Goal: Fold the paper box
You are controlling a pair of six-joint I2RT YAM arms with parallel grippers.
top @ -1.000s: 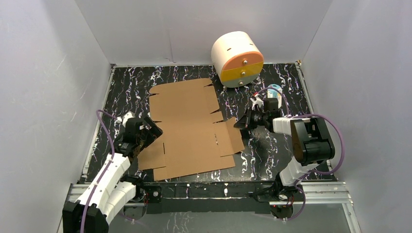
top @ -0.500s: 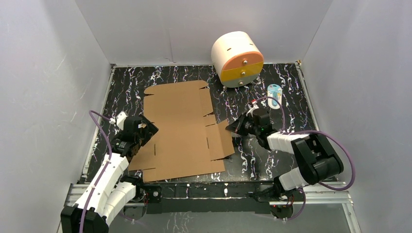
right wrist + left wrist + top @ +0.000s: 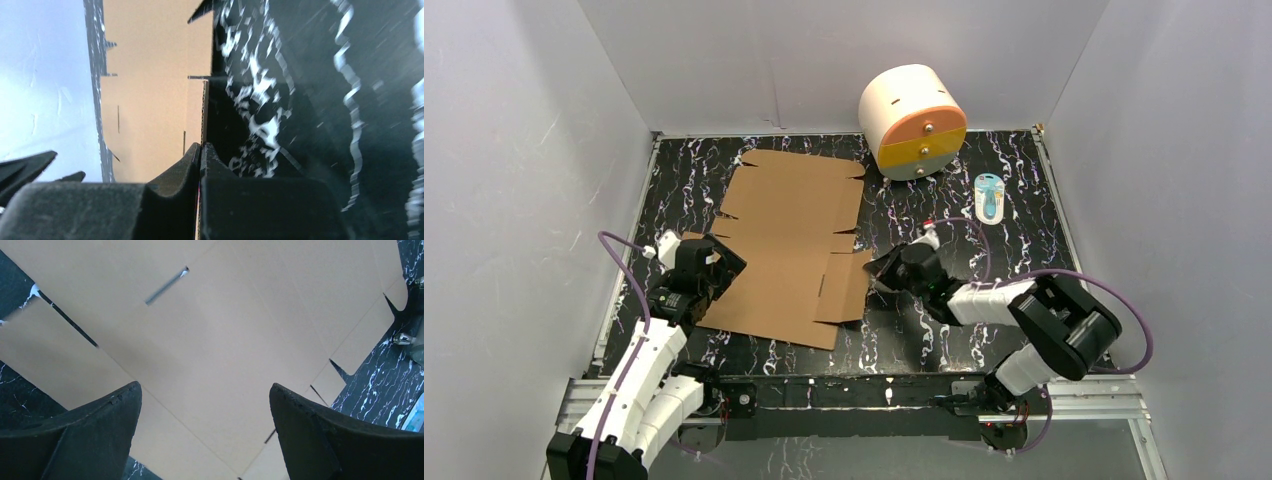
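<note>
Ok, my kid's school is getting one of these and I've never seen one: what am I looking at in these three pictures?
The robot's left arm and right arm are bolted to the near edge of a black marbled table. The wide picture comes from a fixed camera above them; the other two come from a camera on each wrist, close up. On the table lie a flat brown cardboard sheet, the paper box unfolded, a white cylinder with an orange-yellow face, and a small teal item. The left end effector hovers open over the sheet, holding nothing. The right end effector is shut on the sheet's right edge.
</note>
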